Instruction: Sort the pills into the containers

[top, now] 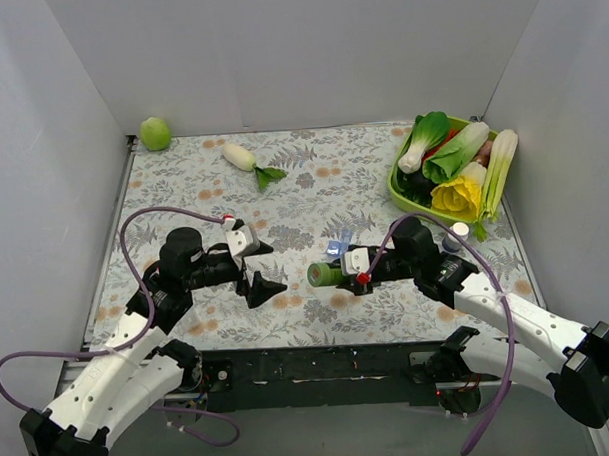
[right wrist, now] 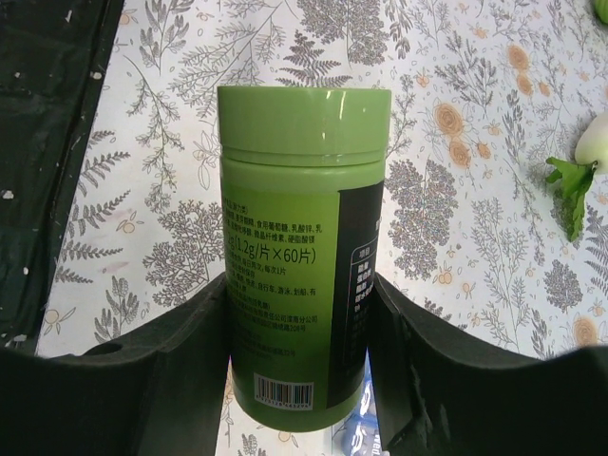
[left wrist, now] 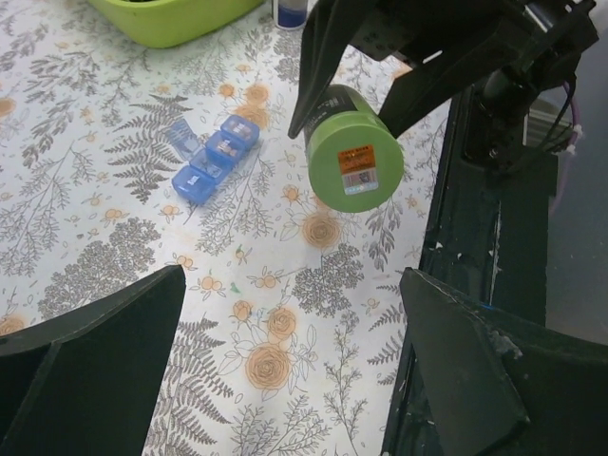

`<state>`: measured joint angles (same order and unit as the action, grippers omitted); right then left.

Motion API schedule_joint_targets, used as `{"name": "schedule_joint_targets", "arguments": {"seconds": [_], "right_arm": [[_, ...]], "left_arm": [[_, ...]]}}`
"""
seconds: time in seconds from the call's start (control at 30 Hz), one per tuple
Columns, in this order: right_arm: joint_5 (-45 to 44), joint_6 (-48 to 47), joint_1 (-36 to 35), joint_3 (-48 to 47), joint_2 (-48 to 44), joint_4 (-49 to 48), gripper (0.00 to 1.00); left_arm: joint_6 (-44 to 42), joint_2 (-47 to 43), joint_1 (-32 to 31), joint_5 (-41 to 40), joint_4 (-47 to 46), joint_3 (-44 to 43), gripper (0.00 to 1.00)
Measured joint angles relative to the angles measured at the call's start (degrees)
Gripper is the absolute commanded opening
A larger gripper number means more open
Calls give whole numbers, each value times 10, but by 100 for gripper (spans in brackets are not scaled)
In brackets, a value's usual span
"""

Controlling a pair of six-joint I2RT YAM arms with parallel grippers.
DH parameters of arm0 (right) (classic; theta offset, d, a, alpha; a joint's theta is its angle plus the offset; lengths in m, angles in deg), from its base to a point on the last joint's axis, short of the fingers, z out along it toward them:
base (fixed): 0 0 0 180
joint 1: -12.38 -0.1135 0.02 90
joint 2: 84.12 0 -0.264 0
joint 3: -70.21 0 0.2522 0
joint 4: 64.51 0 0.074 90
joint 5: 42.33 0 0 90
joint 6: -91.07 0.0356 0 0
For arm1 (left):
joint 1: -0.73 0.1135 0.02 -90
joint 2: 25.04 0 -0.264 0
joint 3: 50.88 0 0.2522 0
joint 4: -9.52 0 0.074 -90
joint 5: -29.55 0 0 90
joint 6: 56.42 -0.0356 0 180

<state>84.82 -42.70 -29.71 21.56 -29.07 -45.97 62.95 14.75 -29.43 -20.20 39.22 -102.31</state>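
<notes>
Now the right tool [right wrist: 299,318] clamps a green pill bottle [right wrist: 302,228] held sideways; the left tool [top: 264,266] gapes, holding nothing. The blue containers [left wrist: 217,158] sit near the middle of the desk [top: 183,182], just beside the bottle on its far-edge side.

Green bottle [right wrist: 304,256], seemingly translucent blue containers [left wrist: 216,159], white cloth [top: 183,182] with grey ferns, orange flowers, lime basket [left wrist: 171,21]

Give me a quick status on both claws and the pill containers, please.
Left claw open, empty. Right claw shut on green bottle, held sideways, capped. Blue containers on mat beside bottle, untouched.
</notes>
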Motion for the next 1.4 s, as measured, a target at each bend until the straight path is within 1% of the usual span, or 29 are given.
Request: {"name": "schedule_joint_targets", "arguments": {"seconds": [0.23,0.33,0.43,0.6,0.67,0.87,0.97,1.0,1.03,1.07,1.1,1.13,1.17,1.2,1.3,1.37,1.4], "right_arm": [[-19,-15,0,10,-1,-4,1],[-23,-14,0,10,1,-5,1],[-25,-14,0,10,6,-7,1],[-26,-6,0,10,17,-14,1],[-27,-2,0,10,17,-17,1],[-27,3,0,10,17,-20,1],[-27,3,0,10,17,-20,1],[-27,3,0,10,17,-20,1],[-27,4,0,10,17,-20,1],[-27,4,0,10,17,-20,1],[-27,4,0,10,17,-20,1],[-27,5,0,10,17,-20,1],[-30,6,0,10,17,-20,1],[-32,7,0,10,17,-20,1],[-37,10,1,10,17,-19,1],[-40,14,1,10,17,-21,1],[-43,15,1,10,16,-22,1]], "left_arm": [[-47,32,0,39,11,0,98],[-52,51,-5,44,-1,0,98],[-52,75,-26,39,-23,0,98],[-73,121,-113,-9,-57,-4,97],[-80,141,-139,-26,-68,-6,96],[-89,179,-160,-72,-90,-18,89],[-88,198,-169,-92,-96,-30,79],[-86,204,-172,-96,-97,-34,72],[-85,208,-174,-99,-99,-37,67],[-82,212,-177,-101,-100,-40,58],[-79,216,-178,-103,-101,-42,48],[-75,220,-180,-105,-101,-45,22],[-68,222,-180,-104,-101,-46,5],[-63,223,-181,-107,-100,-47,0],[-37,225,-181,-113,-99,-51,0],[-5,229,-181,-122,-90,-59,0],[25,233,-181,-131,-83,-66,0]]}}
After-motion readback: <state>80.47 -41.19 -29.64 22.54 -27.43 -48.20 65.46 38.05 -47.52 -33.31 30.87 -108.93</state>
